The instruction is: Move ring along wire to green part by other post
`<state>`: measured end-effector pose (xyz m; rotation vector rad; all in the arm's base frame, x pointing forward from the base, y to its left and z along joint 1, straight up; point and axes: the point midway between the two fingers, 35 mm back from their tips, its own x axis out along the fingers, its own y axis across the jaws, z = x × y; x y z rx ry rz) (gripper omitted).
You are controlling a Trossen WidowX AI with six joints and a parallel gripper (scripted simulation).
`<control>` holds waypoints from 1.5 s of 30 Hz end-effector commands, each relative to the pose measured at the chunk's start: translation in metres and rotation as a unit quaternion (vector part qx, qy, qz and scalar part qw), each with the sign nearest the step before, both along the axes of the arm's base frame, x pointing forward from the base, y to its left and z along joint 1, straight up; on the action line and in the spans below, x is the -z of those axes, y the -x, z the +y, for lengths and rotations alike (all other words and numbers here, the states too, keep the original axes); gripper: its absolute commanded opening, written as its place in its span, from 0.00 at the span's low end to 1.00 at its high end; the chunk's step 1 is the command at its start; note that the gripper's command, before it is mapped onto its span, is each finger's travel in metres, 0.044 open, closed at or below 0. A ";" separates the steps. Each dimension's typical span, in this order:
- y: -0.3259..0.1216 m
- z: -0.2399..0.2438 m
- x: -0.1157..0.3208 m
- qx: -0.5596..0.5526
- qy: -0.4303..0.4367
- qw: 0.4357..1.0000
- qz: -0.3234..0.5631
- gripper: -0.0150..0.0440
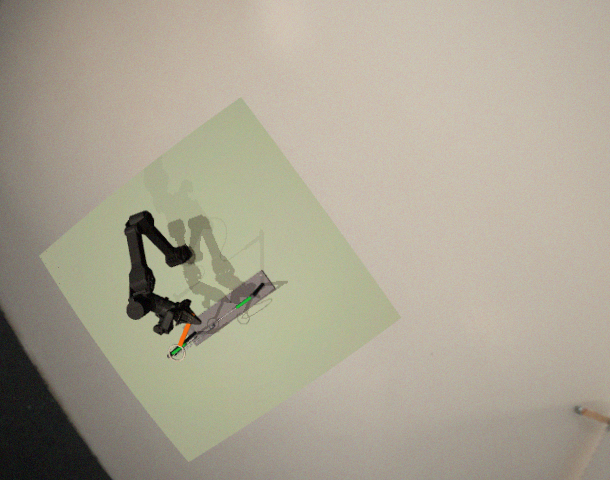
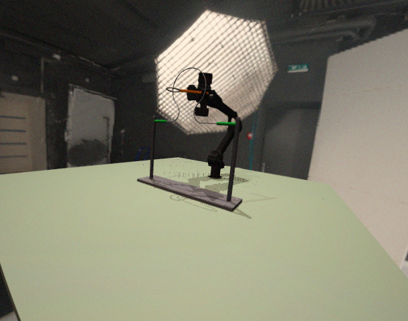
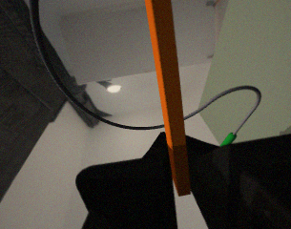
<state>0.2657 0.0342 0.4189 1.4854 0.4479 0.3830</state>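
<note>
My gripper [image 1: 195, 319] [image 3: 167, 135] is shut on the orange handle [image 1: 184, 334] [image 2: 190, 91] [image 3: 169, 86], high above the base. The handle lies nearly level in the exterior view. The ring [image 2: 166, 89] at its far end is around the left side of the wire's big loop; the wire [image 2: 192, 67] [image 3: 135, 128] appears to pass through it, with gaps too small to judge. The ring is out of the wrist view. One green part [image 2: 160, 120] is at the left post [image 2: 152, 148], the other green part [image 2: 226, 123] at the right post [image 2: 233, 162].
The dark base board [image 2: 144, 180] carries both posts on the pale green table top [image 2: 197, 259]. The arm stands behind the wire in the exterior view. The loop's right side crosses in front of the gripper and handle in that view; their separation is unclear.
</note>
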 end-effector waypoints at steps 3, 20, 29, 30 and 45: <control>-0.001 -0.001 0.002 0.002 0.038 0.999 0.002 0.00; -0.001 -0.002 0.009 0.005 0.146 0.989 0.007 0.00; -0.001 -0.003 0.012 0.007 0.203 0.979 0.010 0.00; -0.001 -0.004 0.013 0.007 0.210 0.978 0.010 0.00; -0.001 -0.007 0.018 0.012 0.303 0.953 0.015 0.00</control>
